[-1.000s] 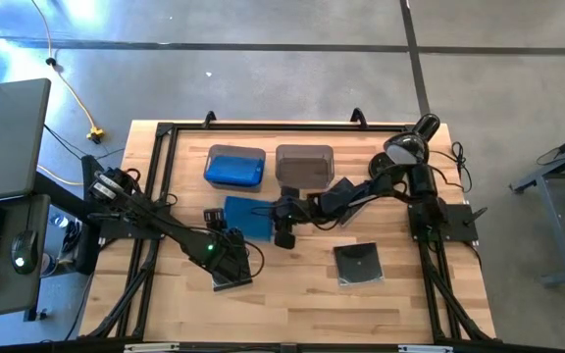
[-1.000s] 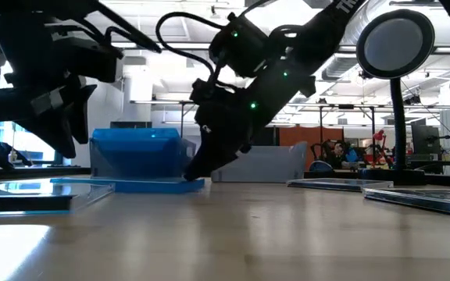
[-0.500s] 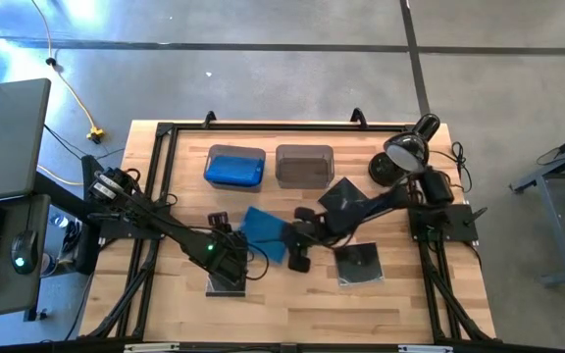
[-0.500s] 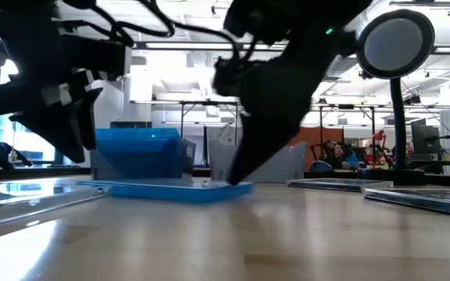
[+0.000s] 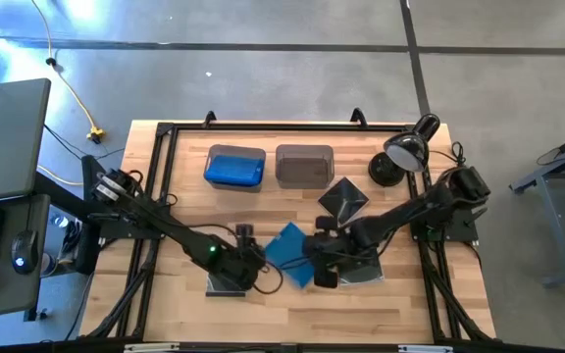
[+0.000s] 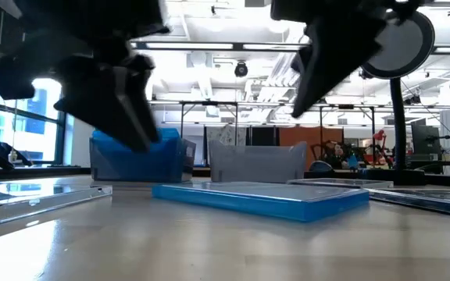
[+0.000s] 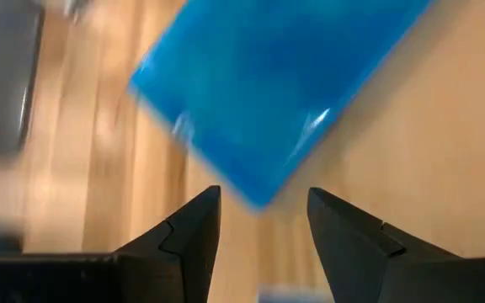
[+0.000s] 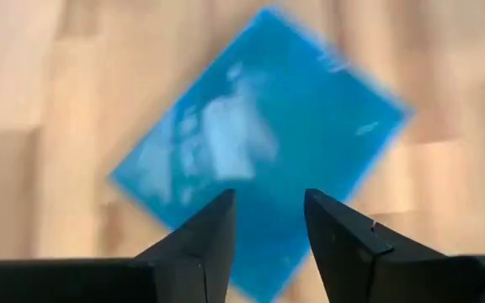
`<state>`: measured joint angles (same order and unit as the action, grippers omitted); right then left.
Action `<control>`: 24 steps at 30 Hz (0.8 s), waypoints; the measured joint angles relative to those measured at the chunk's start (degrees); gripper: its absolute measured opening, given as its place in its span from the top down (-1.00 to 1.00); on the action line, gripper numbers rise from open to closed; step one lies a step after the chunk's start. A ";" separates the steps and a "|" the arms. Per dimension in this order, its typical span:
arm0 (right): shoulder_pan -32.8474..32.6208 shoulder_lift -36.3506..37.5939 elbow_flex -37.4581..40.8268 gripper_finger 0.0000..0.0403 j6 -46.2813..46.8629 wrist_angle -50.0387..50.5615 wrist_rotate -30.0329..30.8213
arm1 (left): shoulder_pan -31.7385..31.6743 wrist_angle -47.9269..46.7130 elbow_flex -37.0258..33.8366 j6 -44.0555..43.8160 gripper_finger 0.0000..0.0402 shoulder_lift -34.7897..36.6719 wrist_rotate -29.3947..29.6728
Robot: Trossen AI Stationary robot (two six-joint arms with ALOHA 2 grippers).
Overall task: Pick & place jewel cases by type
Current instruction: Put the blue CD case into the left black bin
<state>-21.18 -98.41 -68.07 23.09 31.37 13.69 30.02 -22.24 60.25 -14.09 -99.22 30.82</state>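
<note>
A bright blue jewel case (image 5: 287, 253) lies flat on the wooden table (image 5: 292, 319), turned corner-on, between my two grippers. My left gripper (image 5: 256, 260) hovers open beside its left corner (image 7: 263, 189), which shows beyond the fingers. To the case's right, my right gripper (image 5: 314, 267) is also open and stands raised above the case (image 8: 259, 143). In the low view both grippers are clear of the case (image 6: 260, 197). One black jewel case (image 5: 344, 199) rests flat farther back, another (image 5: 365, 267) lies under the right arm, and a third case (image 5: 226, 283) lies below the left arm.
Two bins stand at the back: one with blue contents (image 5: 234, 167) and a grey one (image 5: 304, 165). A desk lamp (image 5: 400, 152) stands at the back right. Bare wood lies along the near edge.
My right gripper has swung toward the table's near edge and right, then risen off the table. The blue case slid with it toward the near right and turned about, and lies flat now. My left gripper has tipped upward and turned toward the case.
</note>
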 joint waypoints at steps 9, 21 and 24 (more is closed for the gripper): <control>5.61 0.77 1.62 0.32 -1.24 7.80 1.37 | 0.00 13.73 0.09 19.95 0.13 -7.77 -1.54; 13.21 0.42 14.21 0.32 -7.86 -5.91 -0.85 | 0.00 19.76 0.08 27.40 0.13 -10.55 1.09; 14.13 0.40 16.85 0.32 -8.86 -11.44 -1.95 | -0.03 21.78 0.12 31.00 0.13 -10.55 0.78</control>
<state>-7.04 -98.02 -51.22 14.24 19.93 11.74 29.99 -0.46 60.37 16.91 -109.78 31.60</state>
